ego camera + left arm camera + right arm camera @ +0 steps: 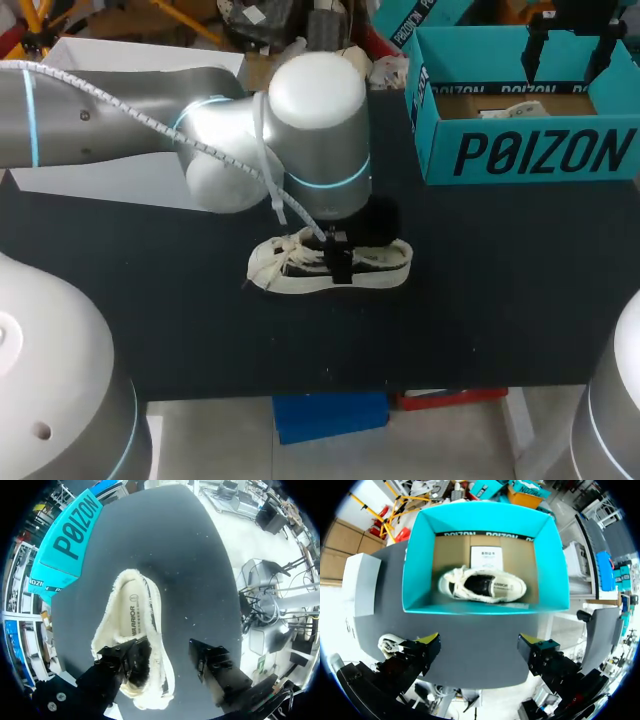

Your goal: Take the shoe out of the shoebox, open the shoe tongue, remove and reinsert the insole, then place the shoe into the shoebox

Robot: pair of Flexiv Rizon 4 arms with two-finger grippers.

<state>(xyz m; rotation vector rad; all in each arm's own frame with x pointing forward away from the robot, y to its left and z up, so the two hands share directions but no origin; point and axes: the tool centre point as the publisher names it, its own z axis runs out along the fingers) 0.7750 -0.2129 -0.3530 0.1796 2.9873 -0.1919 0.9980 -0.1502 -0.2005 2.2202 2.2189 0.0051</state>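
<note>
Head view: frayed canvas shoe [378, 266]

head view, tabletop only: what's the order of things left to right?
white box → shoe → teal shoebox. The left arm reaches across the first two, so it is left unranked.

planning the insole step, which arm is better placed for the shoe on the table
Left: the left tool is open at the shoe, one finger inside it. The right tool hangs over the shoebox.
</note>
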